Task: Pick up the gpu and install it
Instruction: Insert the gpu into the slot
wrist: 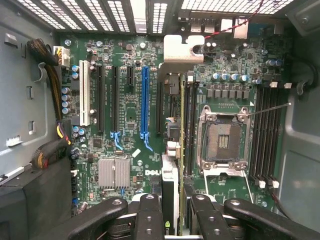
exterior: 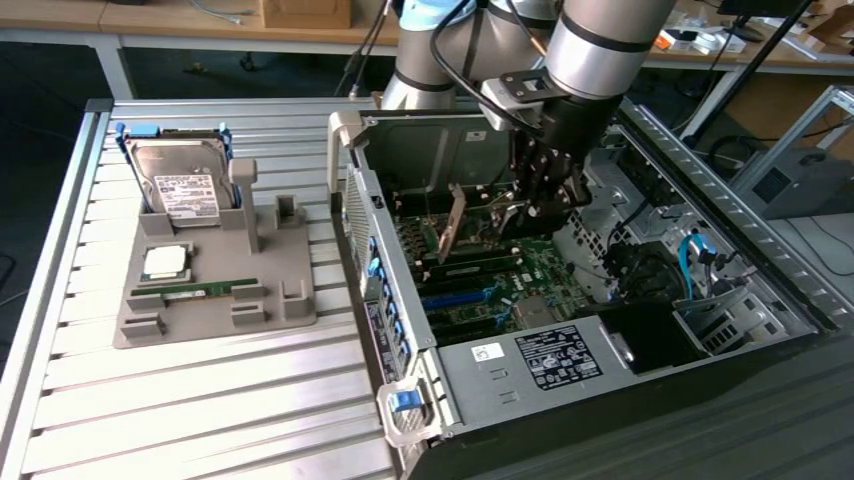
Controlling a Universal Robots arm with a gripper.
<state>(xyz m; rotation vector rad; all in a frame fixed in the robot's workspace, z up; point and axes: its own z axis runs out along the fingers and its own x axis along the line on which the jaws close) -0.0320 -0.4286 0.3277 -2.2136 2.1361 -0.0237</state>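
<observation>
In the exterior view my gripper [exterior: 523,212] reaches down into the open computer case [exterior: 400,300], just above the motherboard [exterior: 534,280]. It is shut on the gpu [exterior: 457,216], a thin card standing on edge. In the wrist view the gpu [wrist: 181,125] shows edge-on as a narrow strip running away from the gripper [wrist: 175,202], with its silver bracket [wrist: 183,50] at the far end by the case's rear wall. The card hangs over the board between the blue slot [wrist: 145,100] and the CPU socket [wrist: 222,140]. Black fingers [wrist: 150,215] flank it on both sides.
A grey holder tray [exterior: 214,300] at the exterior view's left carries a hard drive [exterior: 180,185], a CPU [exterior: 164,262] and a green memory stick [exterior: 200,290]. Inside the case sit a white slot [wrist: 84,97], a heatsink [wrist: 114,172], cable bundles [wrist: 47,65] and blue cables [exterior: 694,260].
</observation>
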